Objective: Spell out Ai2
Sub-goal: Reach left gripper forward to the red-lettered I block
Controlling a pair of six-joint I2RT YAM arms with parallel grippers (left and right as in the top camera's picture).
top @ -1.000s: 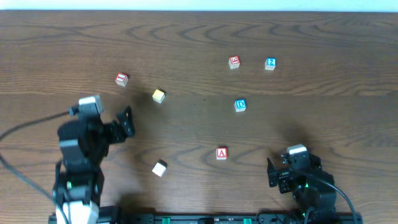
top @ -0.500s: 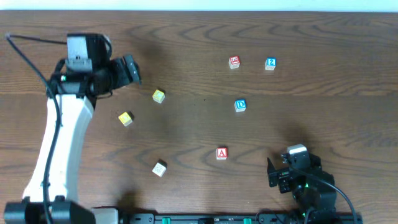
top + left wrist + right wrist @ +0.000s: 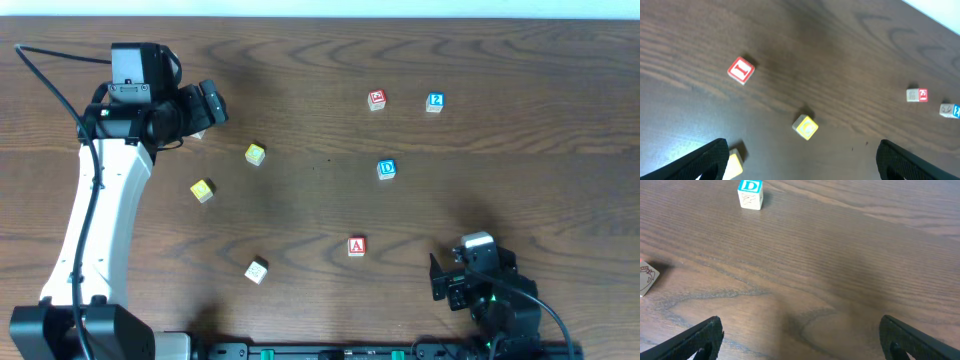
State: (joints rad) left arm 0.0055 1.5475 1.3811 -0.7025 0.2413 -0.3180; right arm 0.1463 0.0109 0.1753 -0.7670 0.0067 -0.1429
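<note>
8 blocks on the table (image 3: 300, 60) — 3 red, 2 blue, 2 yellow, 1 pale. Red A (image 3: 356, 247) front-centre; red I (image 3: 741, 70) just by left gripper (image 3: 208, 106), far left; blue 2 (image 3: 434, 102) far right. Both grippers spread wide, empty — right gripper (image 3: 438, 282) sits front-right.

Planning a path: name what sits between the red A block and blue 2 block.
The blue D block, roughly midway between A block and 2 block, in the overhead view.
</note>
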